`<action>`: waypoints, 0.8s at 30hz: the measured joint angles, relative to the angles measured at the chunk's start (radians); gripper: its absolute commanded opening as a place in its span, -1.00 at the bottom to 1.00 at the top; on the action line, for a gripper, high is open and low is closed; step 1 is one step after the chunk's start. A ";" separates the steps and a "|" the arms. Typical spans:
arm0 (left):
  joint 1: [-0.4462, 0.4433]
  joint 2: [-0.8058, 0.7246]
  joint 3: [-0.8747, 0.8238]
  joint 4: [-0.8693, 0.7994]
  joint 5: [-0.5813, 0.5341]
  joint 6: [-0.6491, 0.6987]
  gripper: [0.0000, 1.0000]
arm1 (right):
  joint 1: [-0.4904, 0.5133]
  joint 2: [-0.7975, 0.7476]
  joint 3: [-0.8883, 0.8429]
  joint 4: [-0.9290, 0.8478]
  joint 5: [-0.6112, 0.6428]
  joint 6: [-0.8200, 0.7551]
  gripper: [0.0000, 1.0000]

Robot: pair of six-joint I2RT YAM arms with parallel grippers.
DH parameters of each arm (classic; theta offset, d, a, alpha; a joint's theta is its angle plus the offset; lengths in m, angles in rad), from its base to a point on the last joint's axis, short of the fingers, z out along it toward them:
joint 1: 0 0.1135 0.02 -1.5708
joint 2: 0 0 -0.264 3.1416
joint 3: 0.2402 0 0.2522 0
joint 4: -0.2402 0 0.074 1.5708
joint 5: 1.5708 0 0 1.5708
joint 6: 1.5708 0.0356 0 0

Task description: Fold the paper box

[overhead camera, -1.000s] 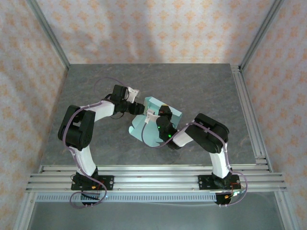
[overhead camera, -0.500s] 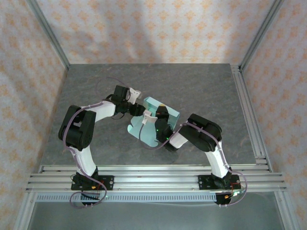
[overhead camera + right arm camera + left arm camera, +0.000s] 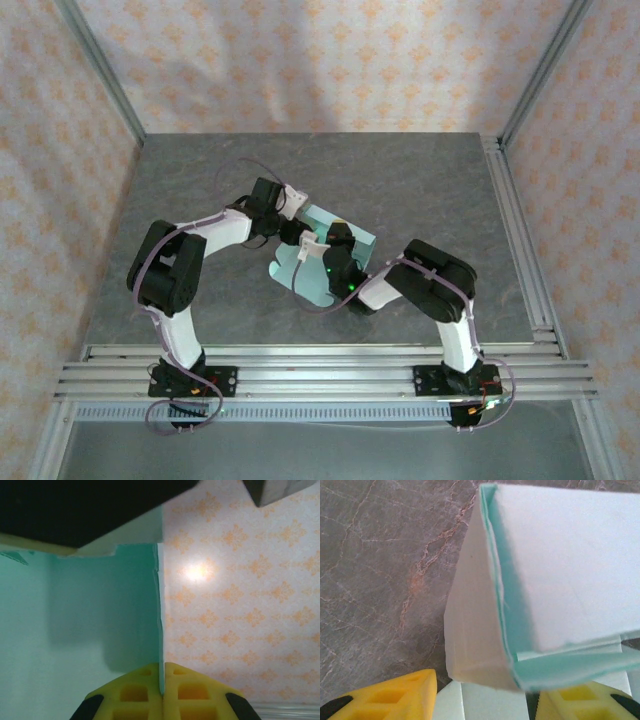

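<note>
The paper box (image 3: 362,243) is pale mint card, partly folded, standing at the middle of the grey table. My right gripper (image 3: 335,238) is over it. In the right wrist view its yellow fingers (image 3: 135,690) are shut on the thin edge of an upright mint panel (image 3: 100,620), the right gripper (image 3: 161,680) pinching the card. My left gripper (image 3: 293,222) reaches in from the left. In the left wrist view the box's folded corner (image 3: 480,630) sits just ahead of the left gripper (image 3: 487,700), whose yellow fingers (image 3: 395,697) stand apart on either side of it.
The grey marbled table (image 3: 430,190) has free room on all sides of the box. Aluminium rails (image 3: 320,365) run along the near edge and another rail (image 3: 515,230) along the right. Patterned walls (image 3: 300,60) close in the cell.
My left arm has swung right, bringing its gripper closer over the box's left end. The right gripper keeps hold of the panel and has shifted slightly.
</note>
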 measured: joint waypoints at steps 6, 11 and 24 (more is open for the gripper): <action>0.001 0.026 0.007 -0.002 -0.003 -0.008 -0.24 | 0.000 -0.069 -0.003 -0.143 -0.048 0.088 -1.00; 0.001 0.044 0.023 -0.001 0.002 -0.010 -0.32 | 0.000 -0.069 -0.003 -0.146 -0.050 0.108 -1.00; -0.010 0.043 0.024 0.007 -0.027 -0.011 -0.83 | 0.000 -0.069 -0.002 -0.146 -0.046 0.134 -1.00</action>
